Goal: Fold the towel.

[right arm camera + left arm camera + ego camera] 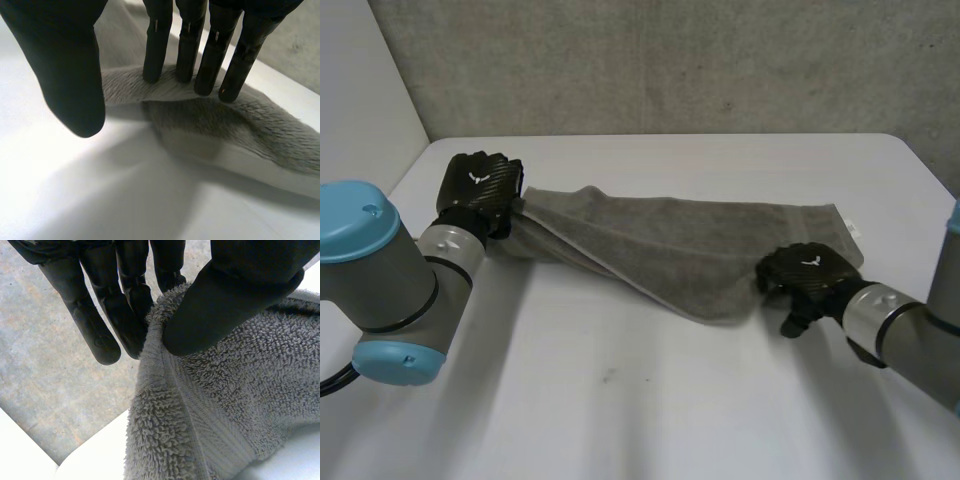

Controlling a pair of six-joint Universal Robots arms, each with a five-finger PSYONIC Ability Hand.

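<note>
Towel [680,250], grey and rumpled, lies across the tabletop [620,400]: left hand [480,190] pinches one end, right hand [807,275] lays straight fingers [156,50] on the other.

The left hand [478,185] hides one end of the towel [670,245], the right hand [807,272] its near corner.

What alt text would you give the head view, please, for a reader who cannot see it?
A grey towel, loosely bunched lengthwise, stretches across a white table between two black robot hands. The left hand pinches its far left end, and the right hand rests on its near right edge.
</note>
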